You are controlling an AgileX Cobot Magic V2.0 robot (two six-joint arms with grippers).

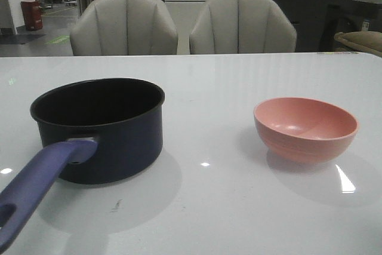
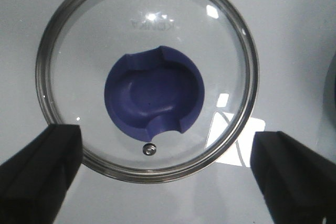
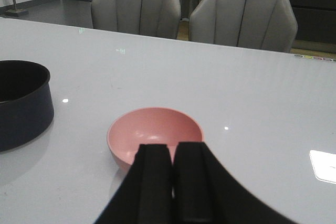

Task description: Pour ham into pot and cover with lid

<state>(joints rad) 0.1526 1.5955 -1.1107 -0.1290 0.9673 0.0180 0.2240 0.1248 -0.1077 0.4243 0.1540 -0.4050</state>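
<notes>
Left wrist view looks straight down on the lid (image 2: 147,76), which lies flat on the surface (image 2: 294,35) with its notched navy knob (image 2: 154,94) centred between the two dark fingers (image 2: 39,171) of the left end effector (image 2: 168,174); that end effector is spread wide, released, gripping nothing. The right end effector (image 3: 172,182) is clenched, its fingers pressed together and empty, hanging just short of the pink bowl (image 3: 156,135).

Judging from this, the bowl comes first. The right end effector should release, take the bowl's near rim, then carry it over the pot (image 1: 98,126) before tipping. No ham shows in the bowl's visible inside, though part of its floor is hidden, so I cannot tell where the ham is. For the lid, come down squarely on the knob; the glass looks slippery.

Front view has the pot at about 8 o'clock, its long handle (image 1: 36,186) running toward 7, and the bowl at 4, well apart. The surface is pale, glossy and dotted with glare. Two grey chairs (image 1: 123,25) stand at 12 beyond it, and a dim room behind.
</notes>
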